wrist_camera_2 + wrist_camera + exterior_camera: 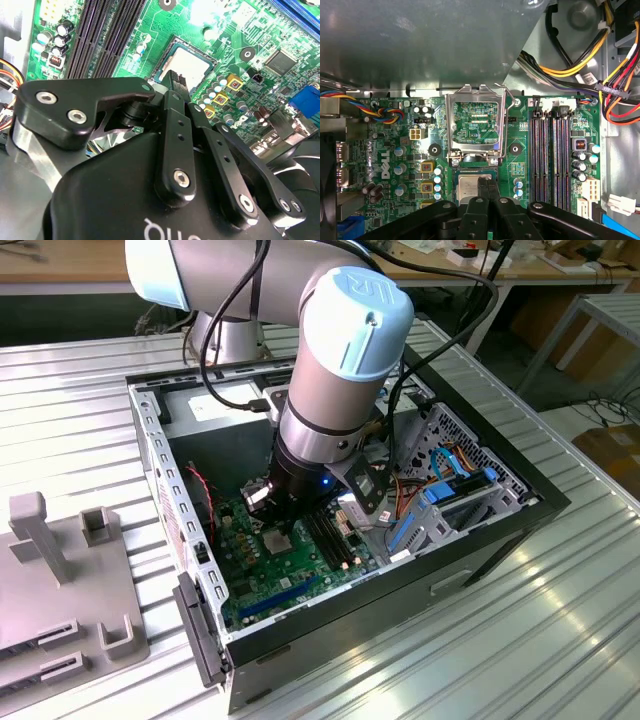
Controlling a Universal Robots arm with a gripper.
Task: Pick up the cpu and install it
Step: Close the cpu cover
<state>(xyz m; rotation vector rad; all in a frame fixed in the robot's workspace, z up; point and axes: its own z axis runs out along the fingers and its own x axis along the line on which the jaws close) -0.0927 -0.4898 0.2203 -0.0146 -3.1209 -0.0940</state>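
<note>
the open black desktop computer case [500,530] lies on a ribbed metal table [560,640], and the silver-and-blue robot arm [340,370] reaches down into it. inside lies the green motherboard [395,165] with its hinged metal socket frame [476,125] flipped open. the black gripper [487,186] has its fingers [176,92] together on the small silver-grey square cpu [187,64], which sits in the socket.

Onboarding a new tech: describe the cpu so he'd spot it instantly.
Inside the open computer case, look at the green board beside the long black memory slots. The cpu is the small silver square just below the raised metal frame, with the gripper at it.
</note>
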